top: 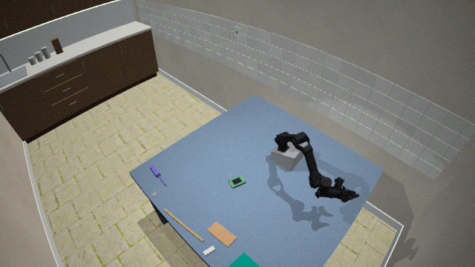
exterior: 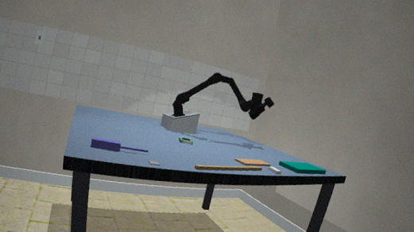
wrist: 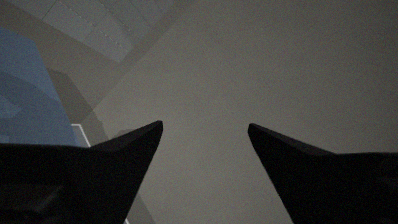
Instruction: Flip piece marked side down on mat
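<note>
The piece is a small flat green square with a dark centre (top: 236, 181), lying on the blue mat near the table's middle. It also shows in the exterior view (exterior: 185, 140). My gripper (top: 352, 195) is open and empty, held high in the air near the table's right edge, far from the piece. In the exterior view my gripper (exterior: 266, 104) hangs well above the table. In the wrist view my two fingers stand wide apart, pointing out past the table edge at the wall; the piece is out of that view.
A purple tool (top: 157, 174), a small grey chip (top: 154, 193), a long wooden strip (top: 183, 225), an orange tile (top: 221, 233), a white block (top: 208, 250) and a teal slab (top: 243, 261) lie along the table's front. My grey base (top: 286, 157) stands behind the piece.
</note>
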Controlling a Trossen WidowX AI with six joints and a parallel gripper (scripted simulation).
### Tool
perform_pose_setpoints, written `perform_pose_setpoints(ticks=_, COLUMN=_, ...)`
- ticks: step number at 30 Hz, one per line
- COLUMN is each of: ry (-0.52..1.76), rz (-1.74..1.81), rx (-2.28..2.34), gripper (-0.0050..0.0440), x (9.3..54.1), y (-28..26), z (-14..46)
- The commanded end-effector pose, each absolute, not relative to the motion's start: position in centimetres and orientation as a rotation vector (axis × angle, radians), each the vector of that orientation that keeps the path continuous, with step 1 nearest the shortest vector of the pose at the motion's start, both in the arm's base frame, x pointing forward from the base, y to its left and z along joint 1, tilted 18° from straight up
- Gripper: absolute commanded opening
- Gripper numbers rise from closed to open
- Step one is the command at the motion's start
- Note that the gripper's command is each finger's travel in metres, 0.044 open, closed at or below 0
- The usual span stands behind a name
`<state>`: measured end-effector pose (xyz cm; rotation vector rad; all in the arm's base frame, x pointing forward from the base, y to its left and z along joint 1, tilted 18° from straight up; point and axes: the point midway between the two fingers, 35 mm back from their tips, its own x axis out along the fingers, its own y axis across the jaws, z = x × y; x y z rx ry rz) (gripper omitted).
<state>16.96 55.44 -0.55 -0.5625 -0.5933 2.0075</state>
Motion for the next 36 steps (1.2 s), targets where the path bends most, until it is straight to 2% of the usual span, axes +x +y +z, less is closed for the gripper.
perform_pose_setpoints(ticks=1, ry=-0.593, rz=2.008, rx=-0.563, gripper=0.04, x=17.0, y=55.4, z=-0.6)
perform_pose_setpoints(ticks=17, ry=-0.593, rz=2.008, rx=-0.563, gripper=0.04, x=17.0, y=55.4, z=-0.6)
perform_pose_setpoints(ticks=18, ry=-0.515, rz=1.978, rx=-0.566, gripper=0.044, x=18.7, y=55.1, z=-0.7)
perform_pose_setpoints(ticks=25, ry=-0.001, rz=1.719, rx=-0.547, gripper=0.044, x=30.1, y=50.8, z=-2.1)
perform_pose_setpoints(ticks=32, ry=0.443, rz=1.39, rx=-0.469, gripper=0.044, x=39.9, y=42.7, z=-3.5)
perform_pose_setpoints(ticks=34, ry=0.443, rz=1.39, rx=-0.469, gripper=0.044, x=39.9, y=42.7, z=-3.5)
perform_pose_setpoints(ticks=35, ry=0.372, rz=1.462, rx=-0.493, gripper=0.044, x=38.0, y=44.2, z=-4.1)
perform_pose_setpoints(ticks=36, ry=0.431, rz=1.412, rx=-0.48, gripper=0.044, x=39.2, y=42.9, z=-4.3)
